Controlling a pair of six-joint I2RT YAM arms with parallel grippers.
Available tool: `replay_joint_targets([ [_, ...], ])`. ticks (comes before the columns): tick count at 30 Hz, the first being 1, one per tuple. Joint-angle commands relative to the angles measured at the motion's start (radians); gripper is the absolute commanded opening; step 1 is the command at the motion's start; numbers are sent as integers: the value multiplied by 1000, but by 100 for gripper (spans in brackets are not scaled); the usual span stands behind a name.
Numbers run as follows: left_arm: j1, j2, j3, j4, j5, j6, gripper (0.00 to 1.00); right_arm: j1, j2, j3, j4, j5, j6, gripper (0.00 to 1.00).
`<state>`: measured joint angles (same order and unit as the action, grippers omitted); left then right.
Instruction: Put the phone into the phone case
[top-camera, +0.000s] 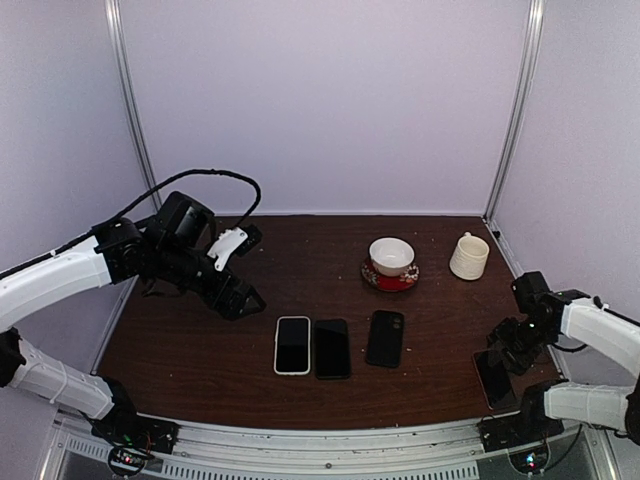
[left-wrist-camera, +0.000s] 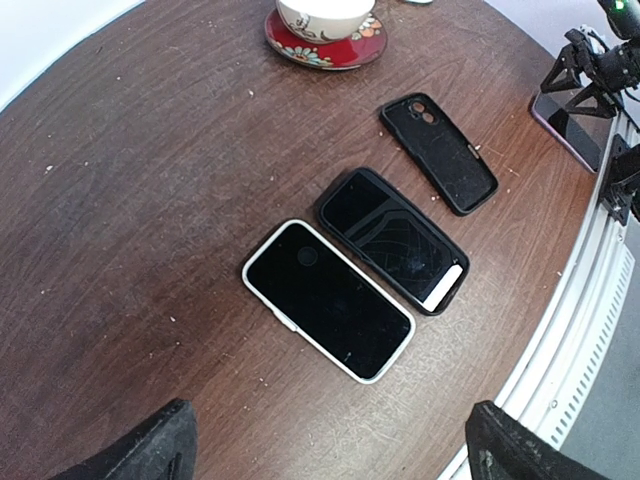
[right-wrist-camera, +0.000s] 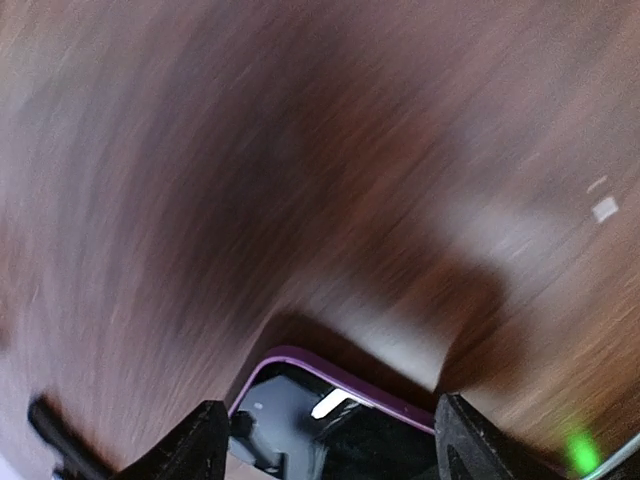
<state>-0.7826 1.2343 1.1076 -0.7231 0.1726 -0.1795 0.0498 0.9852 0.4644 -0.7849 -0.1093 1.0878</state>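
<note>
A white-rimmed phone (top-camera: 292, 344) lies screen up at the table's middle front, also in the left wrist view (left-wrist-camera: 328, 300). Right of it lies a phone in a black case, screen up (top-camera: 332, 348) (left-wrist-camera: 392, 240). Further right lies another black case with a camera cutout (top-camera: 385, 338) (left-wrist-camera: 438, 152). My left gripper (top-camera: 238, 298) (left-wrist-camera: 330, 452) hangs open and empty above the table, left of the white-rimmed phone. My right gripper (top-camera: 508, 352) (right-wrist-camera: 330, 445) is shut on a purple-rimmed phone (top-camera: 495, 378) (right-wrist-camera: 340, 420) at the right front edge, holding it across its width; that view is blurred.
A white cup on a red saucer (top-camera: 390, 277) (left-wrist-camera: 325, 45) stands at the back centre. A white mug (top-camera: 468, 256) stands at the back right. The metal rail (top-camera: 320, 445) runs along the table's near edge. White walls enclose the table.
</note>
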Motion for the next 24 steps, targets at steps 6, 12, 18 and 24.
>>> replay_joint_targets([
  [6, -1, -13, 5, 30, 30, 17, 98, 212, 168, 233, -90, 30, -16, 75],
  [12, -1, -13, 3, 32, 37, 15, 98, 240, 247, 355, -313, 93, -138, 93],
  [18, -1, -17, -7, 50, 53, 11, 97, 240, 169, 256, -353, -60, -28, 99],
  [24, -1, 0, -8, 59, 72, 1, 97, 240, 294, 259, -476, -99, -19, 99],
])
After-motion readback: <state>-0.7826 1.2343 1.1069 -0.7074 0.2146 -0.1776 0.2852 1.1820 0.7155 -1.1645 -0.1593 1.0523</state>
